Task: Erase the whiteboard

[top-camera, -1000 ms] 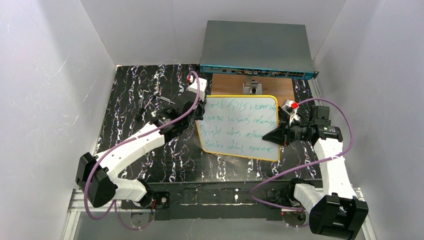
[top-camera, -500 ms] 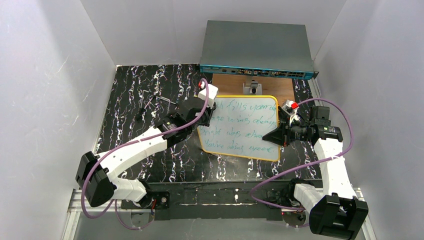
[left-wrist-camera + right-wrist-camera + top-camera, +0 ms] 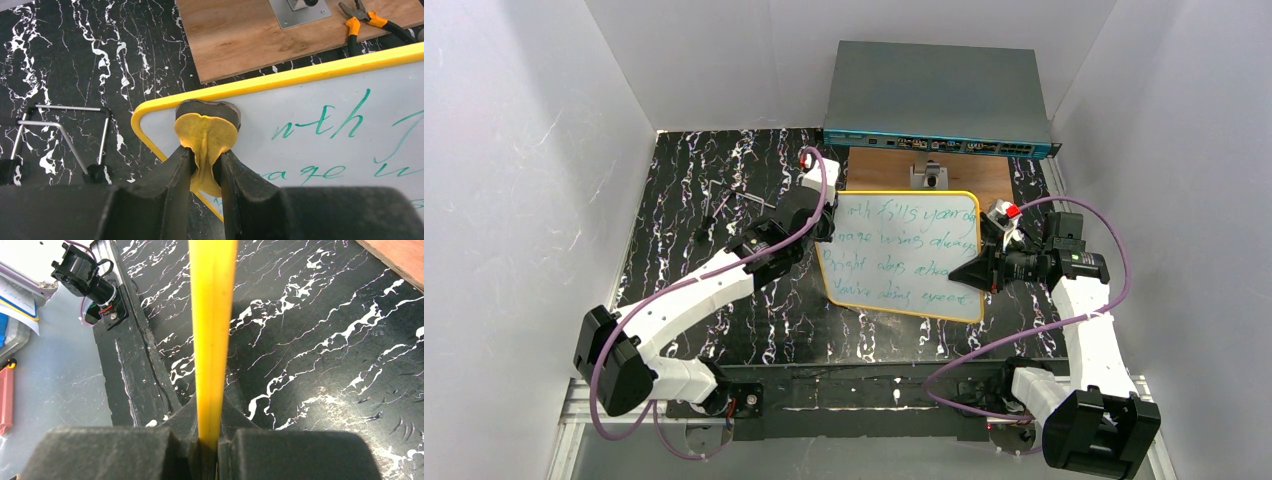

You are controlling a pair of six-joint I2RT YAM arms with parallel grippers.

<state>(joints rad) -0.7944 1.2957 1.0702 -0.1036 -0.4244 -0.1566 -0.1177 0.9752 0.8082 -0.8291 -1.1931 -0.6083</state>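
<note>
The whiteboard [image 3: 904, 255], white with a yellow rim and green handwritten lines, is held up above the black marbled table. My left gripper [image 3: 824, 222] is at its top left corner, shut on a yellow eraser [image 3: 206, 131]. The eraser's dark felt face rests on the whiteboard [image 3: 325, 105] just inside the rim, left of the first written word. In the left wrist view the left gripper [image 3: 204, 152] pinches the yellow pad from both sides. My right gripper [image 3: 977, 272] is shut on the board's right edge. The yellow rim [image 3: 212, 315] runs between the fingers of the right gripper [image 3: 210, 432].
A brown wooden board [image 3: 984, 170] with a metal bracket [image 3: 297, 7] lies just behind the whiteboard. Orange-handled pliers [image 3: 362, 20] rest on it. A grey network switch [image 3: 939, 95] stands at the back. A bent wire frame [image 3: 65, 130] lies left of the board.
The left arm swept right onto the board's upper left area with the eraser, then came back to the left corner. The right arm and the board stayed still.
</note>
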